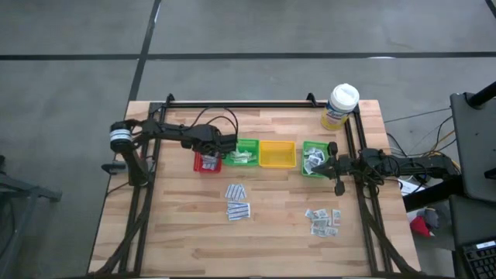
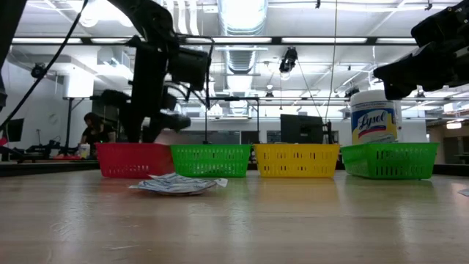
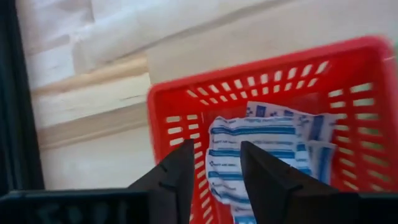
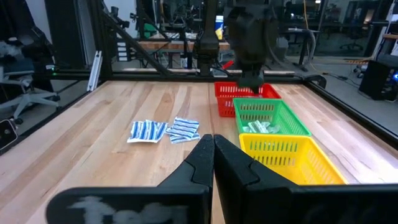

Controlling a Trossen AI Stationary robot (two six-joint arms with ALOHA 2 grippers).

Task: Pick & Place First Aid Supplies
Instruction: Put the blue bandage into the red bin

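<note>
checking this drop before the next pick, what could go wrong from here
The left claw hangs open low over the red plastic tray, above the blue-striped white paper packets inside: lifting carelessly might snag one or nudge the tray. The same kind of packets loose on the wooden table lie overlapping, so the next pick may grab two.

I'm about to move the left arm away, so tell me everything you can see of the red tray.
The red tray is a small rectangular basket of slotted plastic, standing upright on the wooden table at the left end of the tray row, beside a green tray. White packets with blue print lie inside it. The left gripper hangs above it, fingers apart and empty.
</note>
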